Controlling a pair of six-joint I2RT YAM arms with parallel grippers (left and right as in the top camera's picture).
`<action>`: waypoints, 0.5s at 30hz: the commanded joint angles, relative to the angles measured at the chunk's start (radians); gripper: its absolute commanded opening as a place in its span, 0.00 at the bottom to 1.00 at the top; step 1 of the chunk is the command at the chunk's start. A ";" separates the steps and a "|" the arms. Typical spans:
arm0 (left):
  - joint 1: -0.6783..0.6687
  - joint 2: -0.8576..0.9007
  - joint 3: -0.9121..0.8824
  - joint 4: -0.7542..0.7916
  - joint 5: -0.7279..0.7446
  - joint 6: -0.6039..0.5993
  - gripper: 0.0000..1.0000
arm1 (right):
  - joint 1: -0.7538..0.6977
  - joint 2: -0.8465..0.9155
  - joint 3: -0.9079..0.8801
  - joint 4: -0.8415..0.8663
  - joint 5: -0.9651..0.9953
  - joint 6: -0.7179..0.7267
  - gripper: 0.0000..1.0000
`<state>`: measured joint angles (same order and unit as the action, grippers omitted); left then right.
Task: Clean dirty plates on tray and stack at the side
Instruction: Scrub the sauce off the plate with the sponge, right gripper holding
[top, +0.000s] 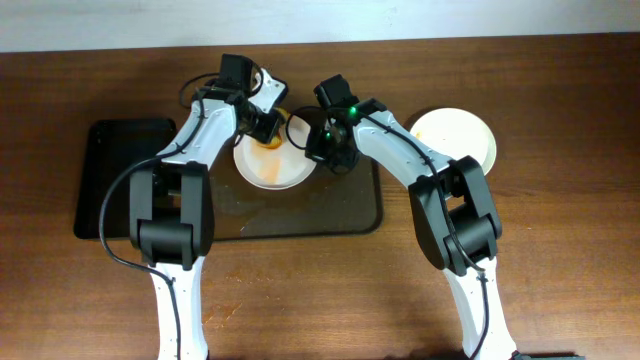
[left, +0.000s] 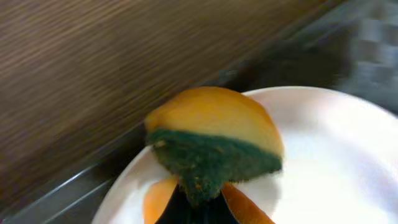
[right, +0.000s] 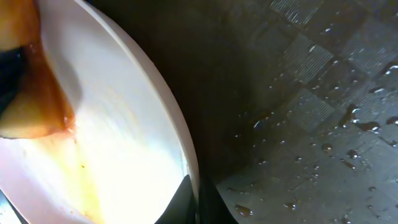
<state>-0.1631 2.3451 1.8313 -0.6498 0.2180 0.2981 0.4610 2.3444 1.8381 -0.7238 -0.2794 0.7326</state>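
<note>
Left gripper (left: 199, 208): pinched tight on the sponge (left: 214, 140), which stood up from the fingers with its green scouring face toward the camera and its yellow back behind.
Why held so: the sponge's edge lay against the far rim of the dirty plate (left: 329, 162), probably so that it could be dragged across the plate.
Right gripper (right: 198, 202): closed on the plate's right rim, with thin white edge running down between the dark fingers.
Why held so: it appeared to steady the plate against the push of the sponge.
Plate's place: on the tray (right: 311, 81), toward its upper left part in the overhead view, between the two grippers.
Plate's state: an orange smear (right: 87, 180) covered much of the bowl, so the cleaning looked unfinished.
Tray surface: wet, with water drops (right: 367, 124) scattered beside the plate.
In the way: both wrists crowded over one plate, leaving the sponge little room near the right fingers.
Farther right: a plate with faint yellowish stains sat on the table (top: 560, 250), well apart from the tray.
Farther left: a black mat (top: 125, 175) lay beside the tray.
</note>
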 joint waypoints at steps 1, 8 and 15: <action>0.004 0.016 -0.001 -0.105 -0.391 -0.269 0.01 | 0.004 0.018 -0.005 -0.002 0.002 0.001 0.04; 0.002 0.016 -0.001 -0.504 -0.008 -0.091 0.01 | 0.005 0.018 -0.005 -0.003 -0.002 0.000 0.04; 0.002 0.017 -0.001 -0.456 0.239 0.100 0.01 | 0.010 0.018 -0.005 0.000 -0.005 -0.015 0.04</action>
<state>-0.1505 2.3333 1.8469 -1.1446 0.3691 0.3279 0.4747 2.3444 1.8381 -0.7280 -0.3088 0.7044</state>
